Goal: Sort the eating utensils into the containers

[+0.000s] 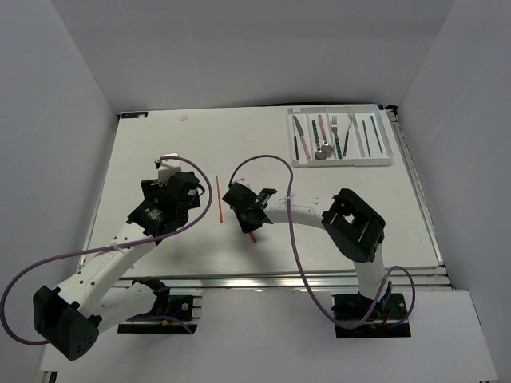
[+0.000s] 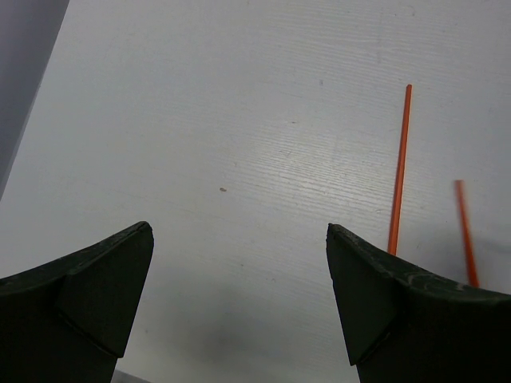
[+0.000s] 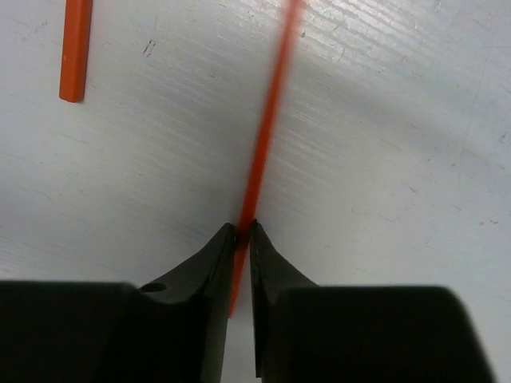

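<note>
I am taking the white tray [image 1: 342,164] as my reference; it is sitting at the far right corner of the table [image 1: 160,152]. Utensils are lying lengthwise inside it, side by side. Two knives [image 1: 302,137], one teal-handled and one pink-handled, are at the tray's left end. Two spoons are lying next, then the forks [image 1: 337,137], and two dark chopsticks [image 1: 370,132] toward its right end. From the overhead view I cannot tell exactly where the dividers are running between them.

Well to the left of the tray and nearer the arm bases, the right gripper [image 3: 243,229] is pinching a red chopstick [image 3: 270,120]. In its wrist view I am seeing the two fingers pressed almost together, with only the thin stick between their tips. The stick is running away from them over the table, blurred along its far part, with a soft shadow falling beside it. I cannot tell whether its far end is touching the surface.

A loose red chopstick [image 1: 218,199] is lying flat on the table even farther from the tray, just beside the right gripper but apart from it. The left gripper [image 2: 238,239] is hovering farthest from the tray. Its fingers are standing wide apart over bare table, gripping nothing. In its wrist view both red sticks are showing off to the tray side, outside the fingers.
</note>
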